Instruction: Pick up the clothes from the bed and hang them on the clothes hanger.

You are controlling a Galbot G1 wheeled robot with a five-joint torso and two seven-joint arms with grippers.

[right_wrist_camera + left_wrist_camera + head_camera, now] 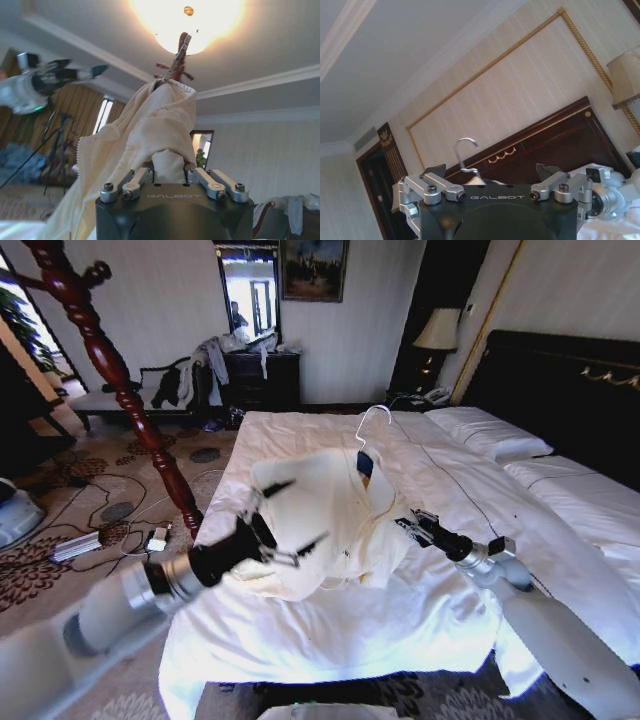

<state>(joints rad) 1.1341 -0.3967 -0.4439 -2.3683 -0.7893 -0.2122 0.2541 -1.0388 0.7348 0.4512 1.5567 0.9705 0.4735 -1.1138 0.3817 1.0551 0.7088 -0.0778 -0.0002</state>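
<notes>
The pale cream clothes (330,510) are bunched over the white bed (440,620), draped on the clothes hanger. The hanger's silver hook (372,420) sticks out at the collar, and a bit of its dark body (365,465) shows there. My right gripper (408,525) is shut on the fabric at the garment's right side; in the right wrist view the cloth (155,130) rises from the shut right gripper (168,172) up to the hook (181,50). My left gripper (290,518) stands open at the garment's left edge, holding nothing. In the left wrist view the left gripper (491,171) is open below the hook (466,150).
A reddish-brown turned wooden pole (110,370) stands at the bed's left. Cables and a power strip (75,545) lie on the carpet beside it. The black headboard (570,390), white pillows (490,435) and a lamp (438,330) are at the right; a dresser (262,375) with loose garments stands behind.
</notes>
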